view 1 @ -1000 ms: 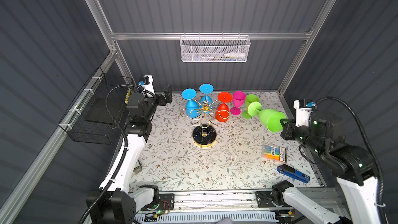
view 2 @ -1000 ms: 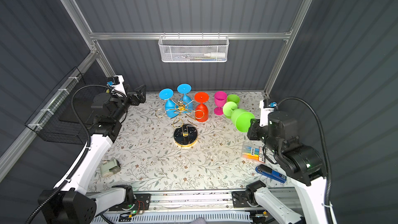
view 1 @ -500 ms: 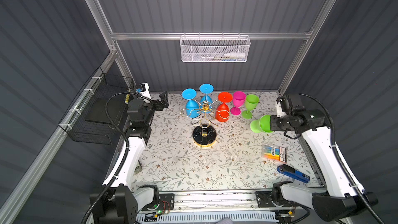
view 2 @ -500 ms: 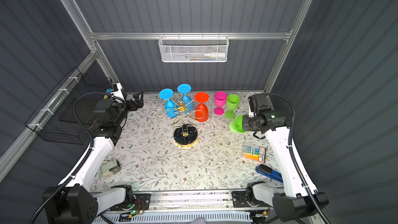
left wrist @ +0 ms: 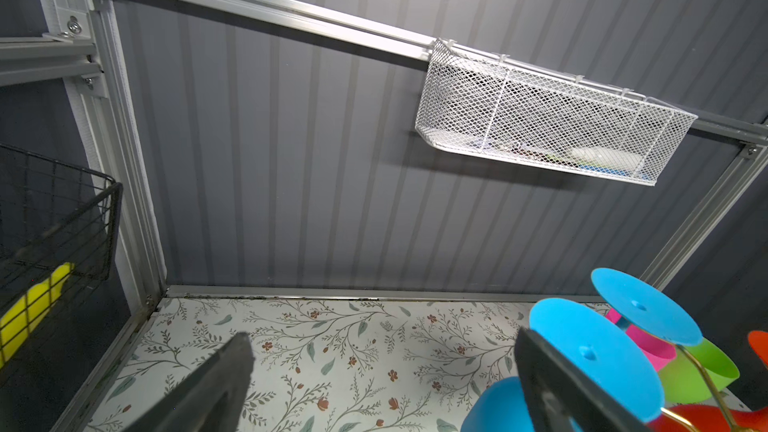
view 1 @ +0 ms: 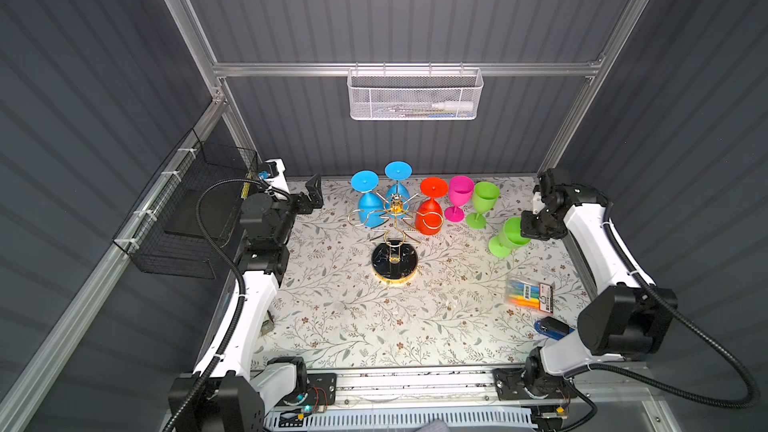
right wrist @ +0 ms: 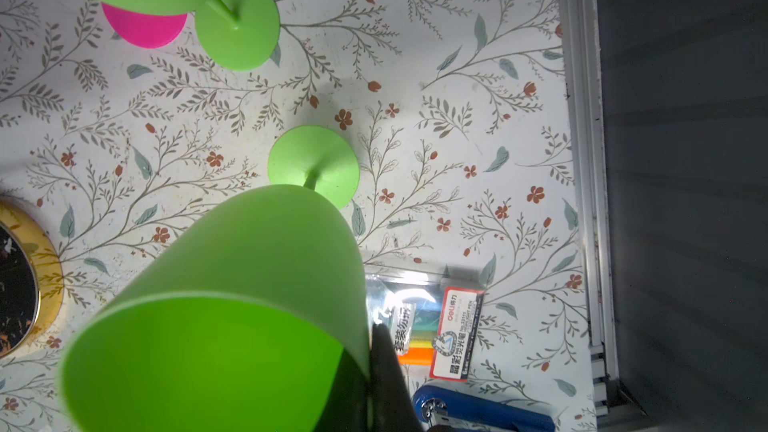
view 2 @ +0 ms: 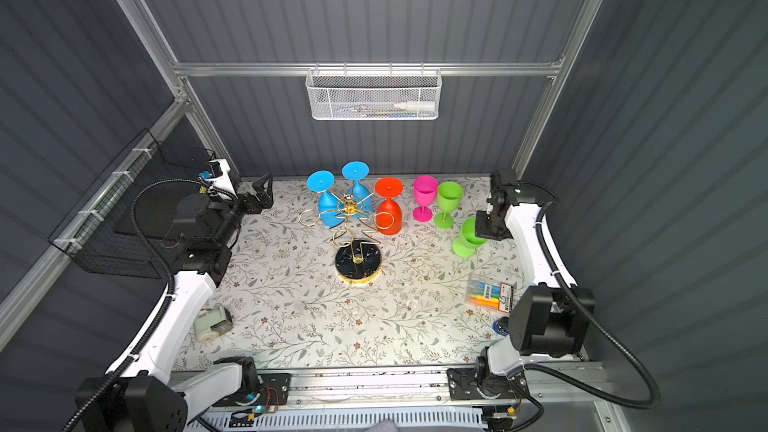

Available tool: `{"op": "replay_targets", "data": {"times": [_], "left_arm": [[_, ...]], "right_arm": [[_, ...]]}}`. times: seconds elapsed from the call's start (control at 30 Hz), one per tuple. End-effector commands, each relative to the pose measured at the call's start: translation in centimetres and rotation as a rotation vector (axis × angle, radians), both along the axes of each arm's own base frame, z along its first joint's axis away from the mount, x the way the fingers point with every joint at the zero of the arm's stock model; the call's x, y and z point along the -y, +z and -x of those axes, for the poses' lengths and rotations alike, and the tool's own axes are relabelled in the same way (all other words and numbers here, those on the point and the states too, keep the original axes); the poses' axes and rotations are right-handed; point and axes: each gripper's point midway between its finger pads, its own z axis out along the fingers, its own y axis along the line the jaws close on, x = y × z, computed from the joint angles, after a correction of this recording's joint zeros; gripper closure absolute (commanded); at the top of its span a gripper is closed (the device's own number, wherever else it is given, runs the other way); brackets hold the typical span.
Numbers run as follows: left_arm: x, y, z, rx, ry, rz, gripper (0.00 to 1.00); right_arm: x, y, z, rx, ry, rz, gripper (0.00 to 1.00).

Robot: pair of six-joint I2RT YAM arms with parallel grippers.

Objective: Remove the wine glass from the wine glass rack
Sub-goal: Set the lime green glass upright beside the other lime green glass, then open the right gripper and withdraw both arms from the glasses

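The lime-green plastic wine glass [view 1: 510, 234], clenched at its rim by the right end effector [view 1: 528, 228], has dropped from high up to near the right edge of the worktop [view 1: 353, 326], clear of the gold wire wine glass rack [view 1: 384, 263]. Only letting go seems left; the left end effector [view 1: 312, 196] gapes empty

I see lime glass [view 1: 512, 236], lime twin [view 1: 486, 197], pink glass [view 1: 460, 191], red glass [view 1: 430, 220], blue glasses [view 1: 368, 207]; rack [view 1: 395, 213] gold, base [view 1: 394, 263] black marbled, mat [view 1: 353, 326] floral; my right pincer [view 1: 527, 229] black.

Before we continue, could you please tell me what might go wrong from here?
The right gripper pinches only the rim of the tilted green wine glass; released like this, it might topple. It is close to the standing green glass and could knock it.
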Motion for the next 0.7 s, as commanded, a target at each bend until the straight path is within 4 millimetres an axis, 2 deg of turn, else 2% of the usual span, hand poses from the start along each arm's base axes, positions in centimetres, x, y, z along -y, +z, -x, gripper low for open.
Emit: {"op": "replay_targets", "data": {"times": [0.0, 0.33, 0.67], "left_arm": [[0.2, 0.0, 0.4, 0.012, -0.013, -0.031, 0.01], [0.2, -0.2, 0.4, 0.003, -0.016, -0.052, 0.01], [0.4, -0.6, 0.2, -0.005, -0.025, -0.055, 0.00]], "right_arm": [[0.7, 0.8, -2.2, 0.047, -0.002, -0.007, 1.00], [1.8, -0.7, -6.3, -0.004, 0.002, -0.001, 1.00], [2.1, -1.8, -8.3, -0.043, 0.017, -0.005, 1.00]]}}
